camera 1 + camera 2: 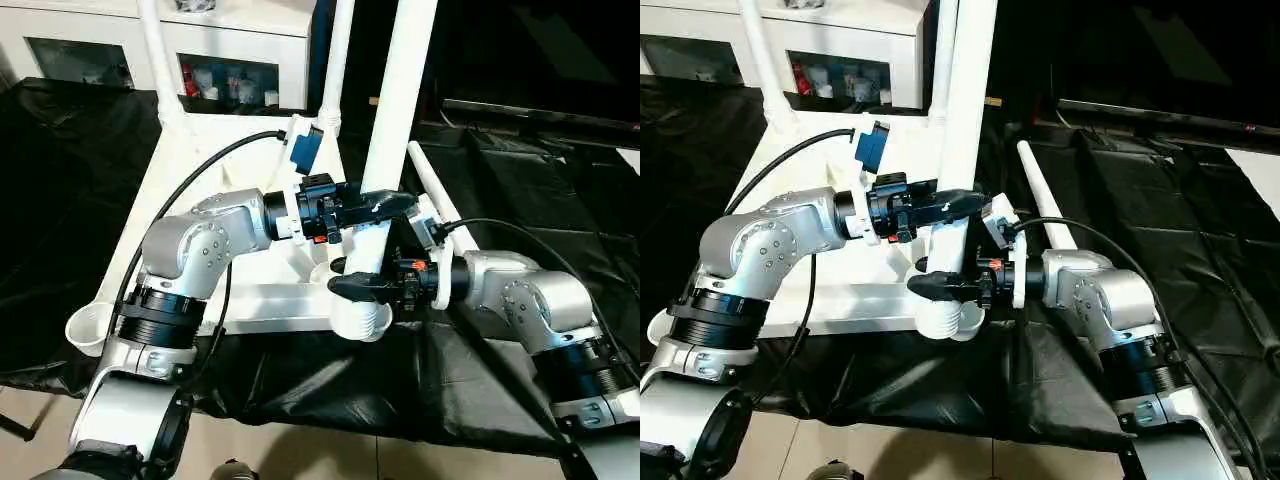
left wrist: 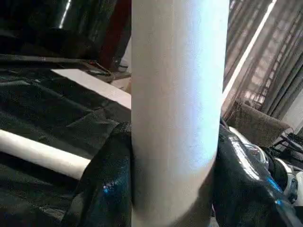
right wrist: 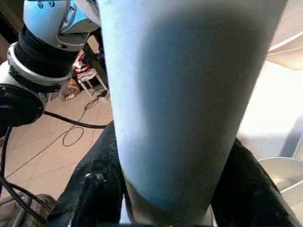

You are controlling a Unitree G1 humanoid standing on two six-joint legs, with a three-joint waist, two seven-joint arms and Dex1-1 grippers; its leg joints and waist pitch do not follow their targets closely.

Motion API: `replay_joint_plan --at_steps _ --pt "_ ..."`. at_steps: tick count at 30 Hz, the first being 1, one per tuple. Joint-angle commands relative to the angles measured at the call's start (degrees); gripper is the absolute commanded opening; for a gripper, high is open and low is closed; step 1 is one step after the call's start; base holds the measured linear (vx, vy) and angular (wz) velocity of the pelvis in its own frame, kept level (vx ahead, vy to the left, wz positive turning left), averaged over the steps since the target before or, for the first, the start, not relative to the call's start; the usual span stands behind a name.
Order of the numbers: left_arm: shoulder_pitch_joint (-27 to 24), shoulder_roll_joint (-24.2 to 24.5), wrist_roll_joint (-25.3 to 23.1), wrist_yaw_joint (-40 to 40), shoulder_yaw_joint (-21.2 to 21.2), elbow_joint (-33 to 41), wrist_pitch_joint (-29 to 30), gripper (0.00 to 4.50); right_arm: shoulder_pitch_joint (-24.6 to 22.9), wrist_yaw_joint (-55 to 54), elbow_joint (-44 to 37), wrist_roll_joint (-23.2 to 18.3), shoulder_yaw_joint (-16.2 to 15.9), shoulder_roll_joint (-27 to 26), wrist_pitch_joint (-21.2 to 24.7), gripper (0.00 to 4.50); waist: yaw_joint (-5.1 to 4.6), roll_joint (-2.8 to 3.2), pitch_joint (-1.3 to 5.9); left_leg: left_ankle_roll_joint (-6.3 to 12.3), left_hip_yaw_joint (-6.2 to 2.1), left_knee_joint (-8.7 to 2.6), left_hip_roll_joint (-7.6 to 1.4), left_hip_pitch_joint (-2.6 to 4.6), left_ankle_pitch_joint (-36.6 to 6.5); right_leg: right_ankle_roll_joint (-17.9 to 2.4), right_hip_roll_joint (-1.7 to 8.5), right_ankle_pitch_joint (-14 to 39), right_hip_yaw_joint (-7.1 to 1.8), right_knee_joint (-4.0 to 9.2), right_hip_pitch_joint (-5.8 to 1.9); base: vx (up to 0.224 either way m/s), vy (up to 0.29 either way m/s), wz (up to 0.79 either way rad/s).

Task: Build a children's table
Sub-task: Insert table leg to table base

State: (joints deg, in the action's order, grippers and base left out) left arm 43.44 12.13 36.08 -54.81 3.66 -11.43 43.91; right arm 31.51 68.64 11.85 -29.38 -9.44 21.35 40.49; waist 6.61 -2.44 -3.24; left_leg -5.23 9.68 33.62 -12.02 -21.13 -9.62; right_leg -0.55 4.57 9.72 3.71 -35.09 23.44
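The tabletop (image 1: 200, 190) lies upside down on black cloth (image 1: 60, 200). Both grippers clamp one upright leg (image 1: 395, 120) held over the near corner socket (image 1: 362, 320): left gripper (image 1: 375, 208) higher, right gripper (image 1: 360, 287) just above the socket. Another leg (image 1: 1045, 200) lies alongside.

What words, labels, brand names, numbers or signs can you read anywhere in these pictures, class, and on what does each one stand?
None can be read.
Packages behind the glass doors of the white cabinet: colourful, any print too small to read.
Blue tag on the cable by the left arm: no writing readable.
Table top, the leg both pincers surround, the loose leg: plain white, no markings.
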Motion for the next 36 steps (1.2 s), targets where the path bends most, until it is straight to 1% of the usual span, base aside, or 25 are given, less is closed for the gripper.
replay_joint_plan --at_steps 1,3,4,5,7,8,10,13,15,17,18,19,20,21,22,24,26,27,28,29,30,31,32,33,36 --pt "0.9 -0.5 0.7 -0.4 0.0 1.2 1.0 2.42 0.4 -1.5 0.7 0.6 0.9 0.1 -0.4 1.93 0.2 0.42 4.25 -0.07 0.2 -3.48 -0.62 0.46 -9.7 -11.6 2.83 9.7 -1.97 3.63 -3.68 0.0 0.0 0.0" --pt "1.1 -0.9 1.1 0.1 -0.7 0.9 1.0 2.58 0.3 -1.7 0.7 0.6 1.0 0.0 -0.6 1.91 0.22 0.46 4.27 -0.14 0.19 -3.46 -0.61 0.48 -9.6 -11.7 2.82 9.5 -1.99 3.6 -3.67 0.0 0.0 0.0" --pt "1.1 -1.4 1.3 0.4 -1.5 1.1 -0.3 2.77 0.0 -2.5 0.7 0.7 1.4 -0.4 -1.3 1.91 0.22 0.51 4.25 -0.2 0.18 -3.49 -0.63 0.49 -9.6 -11.7 2.83 9.4 -2.0 3.6 -3.67 0.0 0.0 0.0" --pt "1.1 -1.6 1.0 0.7 -1.8 1.2 -1.5 2.77 -0.1 -2.9 0.7 0.7 1.6 -0.6 -1.6 1.91 0.21 0.42 4.27 -0.23 0.21 -3.44 -0.61 0.47 -9.6 -11.7 2.86 9.3 -2.0 3.63 -3.69 0.0 0.0 0.0" --pt "0.6 -3.1 1.3 1.6 -3.5 1.9 -5.4 2.97 -0.7 -4.7 0.5 0.7 2.6 -1.5 -2.6 1.91 0.25 0.51 4.28 -0.14 0.14 -3.48 -0.63 0.41 -9.7 -11.8 2.93 9.3 -1.99 3.69 -3.71 0.0 0.0 0.0" --pt "0.6 -3.6 1.7 2.0 -4.2 2.0 -6.0 3.01 -0.8 -5.1 0.4 0.7 2.9 -1.8 -2.9 1.91 0.27 0.45 4.32 -0.27 0.15 -3.42 -0.64 0.43 -9.8 -11.9 2.96 9.1 -1.96 3.7 -3.76 0.0 0.0 0.0" --pt "0.0 -4.7 0.2 4.1 -5.0 3.5 -10.5 3.01 -1.5 -7.7 0.1 1.0 4.0 -2.9 -3.9 1.91 0.25 0.55 4.31 -0.29 0.06 -3.5 -0.72 0.37 -10.1 -11.9 2.95 8.7 -1.96 3.71 -3.78 0.0 0.0 0.0" --pt "-0.7 -4.1 1.1 2.7 -5.0 4.5 -9.2 3.01 -2.3 -10.2 -0.2 1.7 5.0 -3.8 -5.4 1.91 0.17 0.6 4.29 -0.39 0.14 -3.54 -0.71 0.51 -10.1 -11.5 2.87 8.8 -1.98 3.6 -3.63 0.0 0.0 0.0" --pt "-3.0 0.0 -3.0 -2.6 -0.6 4.7 -11.3 3.01 -3.7 -15.2 -0.5 2.8 6.9 -5.3 -8.0 1.91 -0.04 1.14 4.22 -0.7 0.02 -3.77 -0.58 0.44 -10.7 -10.4 2.8 10.5 -1.97 3.7 -3.59 0.0 0.0 0.0" --pt "-4.4 3.0 -6.8 -5.5 3.0 4.1 -13.9 3.01 -4.6 -18.1 -0.9 4.2 7.4 -5.6 -9.7 1.91 -0.11 1.14 4.24 -1.1 0.03 -3.89 -0.66 0.79 -10.9 -9.4 2.73 11.7 -2.07 3.96 -3.31 0.0 0.0 0.0" --pt "-4.9 4.4 -8.9 -6.4 4.8 3.6 -15.1 3.01 -5.0 -20.0 -1.0 5.3 7.7 -5.6 -10.6 1.9 -0.11 1.21 4.22 -1.34 0.04 -3.95 -0.68 0.84 -11.0 -9.3 2.69 11.8 -2.09 3.94 -3.25 0.0 0.0 0.0" --pt "-5.4 5.6 -11.2 -7.0 6.5 3.0 -17.0 3.01 -5.3 -21.7 -1.1 6.6 7.8 -5.5 -11.4 1.9 -0.16 1.73 4.14 -1.97 -0.02 -4.02 -0.71 0.91 -11.6 -8.9 2.66 12.4 -2.11 3.96 -3.12 0.0 0.0 0.0" --pt "-5.6 6.4 -12.7 -7.2 7.5 2.4 -18.4 3.01 -5.4 -22.9 -1.1 7.5 7.8 -5.4 -11.9 1.9 -0.3 1.53 4.12 -2.15 0.11 -4.01 -0.65 1.03 -12.5 -8.6 2.62 12.8 -2.16 4.14 -3.08 0.0 0.0 0.0" --pt "-6.2 8.0 -15.7 -7.4 9.6 0.9 -20.6 3.01 -6.0 -25.8 -1.3 8.9 8.5 -5.3 -13.0 1.9 -0.2 1.55 4.15 -2.31 0.05 -4.03 -0.68 1.08 -12.6 -8.5 2.68 13.0 -2.15 4.12 -3.1 0.0 0.0 0.0" --pt "-6.5 8.6 -17.2 -7.5 10.5 0.1 -22.3 3.01 -6.3 -26.7 -1.6 9.2 8.9 -5.2 -13.3 1.9 -0.28 1.96 4.04 -2.76 0.03 -4.11 -0.63 1.05 -13.2 -8.3 2.65 13.5 -2.21 4.08 -3.01 0.0 0.0 0.0" --pt "-6.9 9.1 -18.2 -7.7 11.2 -0.5 -23.1 3.01 -6.7 -27.5 -2.0 9.6 9.2 -5.1 -13.6 1.9 -0.35 1.67 4.11 -2.79 0.07 -4.1 -0.62 1.03 -13.9 -8.3 2.69 13.6 -2.21 4.1 -3.16 0.0 0.0 0.0" --pt "-8.0 10.9 -21.5 -9.0 14.4 -2.3 -25.7 3.01 -8.0 -29.8 -3.0 10.5 9.7 -5.0 -13.9 1.9 -0.3 1.69 4.13 -2.56 -0.02 -4.12 -0.6 0.8 -13.2 -8.4 2.75 12.8 -2.22 4.06 -3.3 0.0 0.0 0.0" --pt "-8.0 10.9 -21.5 -9.0 14.4 -2.3 -25.7 3.01 -8.0 -29.8 -3.0 10.5 9.7 -5.0 -13.9 1.9 -0.32 1.71 4.11 -2.49 -0.02 -4.13 -0.62 0.85 -13.1 -8.3 2.73 12.7 -2.23 4.09 -3.21 0.0 0.0 0.0" --pt "-8.6 11.9 -23.7 -9.9 16.4 -3.4 -27.8 3.01 -8.5 -30.7 -3.6 10.8 9.8 -5.2 -14.0 1.9 -0.43 1.66 4.13 -2.34 0.07 -4.07 -0.56 0.83 -13.0 -8.6 2.69 12.4 -2.24 3.96 -3.26 0.0 0.0 0.0" --pt "-8.6 11.9 -23.8 -10.0 16.5 -3.4 -27.9 2.84 -8.6 -30.7 -3.6 10.8 9.8 -5.2 -14.0 1.9 -0.36 1.78 4.14 -2.2 0.03 -4.09 -0.61 0.84 -13.0 -8.5 2.74 12.4 -2.27 3.97 -3.21 0.0 0.0 0.0" --pt "-9.1 12.2 -25.3 -10.1 17.7 -4.3 -29.1 2.74 -8.9 -30.9 -4.1 10.9 9.6 -5.3 -13.9 1.9 -0.47 2.45 4.09 -2.29 -0.06 -4.13 -0.58 0.76 -13.1 -8.5 2.7 12.3 -2.28 3.95 -3.2 0.0 0.0 0.0" --pt "-9.4 12.4 -26.6 -10.3 18.6 -5.4 -30.8 2.67 -9.2 -31.3 -4.5 11.0 9.5 -5.3 -14.0 1.9 -0.67 2.02 4.15 -2.3 -0.02 -4.1 -0.6 0.7 -13.0 -8.7 2.69 11.6 -2.25 3.87 -3.35 0.0 0.0 0.0" --pt "-9.7 12.6 -27.4 -10.6 19.3 -6.2 -31.5 2.67 -9.4 -31.6 -4.9 11.0 9.4 -5.4 -13.9 1.9 -0.64 2.01 4.19 -1.95 0.08 -3.98 -0.53 0.78 -12.6 -8.8 2.68 11.2 -2.32 3.9 -3.28 0.0 0.0 0.0" --pt "-10.1 12.9 -28.5 -11.0 20.1 -7.0 -32.2 2.67 -9.6 -31.7 -5.4 11.0 9.2 -5.4 -13.8 1.9 -0.75 2.24 4.13 -1.85 0.02 -4.05 -0.58 0.67 -12.5 -9.1 2.76 11.2 -2.33 3.87 -3.31 0.0 0.0 0.0" --pt "-11.0 13.4 -29.2 -11.6 21.1 -7.5 -32.3 2.26 -9.8 -31.9 -6.5 10.5 9.1 -5.7 -13.2 1.9 -0.85 2.28 4.1 -1.73 0.05 -4.04 -0.65 0.74 -12.9 -9.4 2.85 11.8 -2.36 3.87 -3.28 0.0 0.0 0.0"
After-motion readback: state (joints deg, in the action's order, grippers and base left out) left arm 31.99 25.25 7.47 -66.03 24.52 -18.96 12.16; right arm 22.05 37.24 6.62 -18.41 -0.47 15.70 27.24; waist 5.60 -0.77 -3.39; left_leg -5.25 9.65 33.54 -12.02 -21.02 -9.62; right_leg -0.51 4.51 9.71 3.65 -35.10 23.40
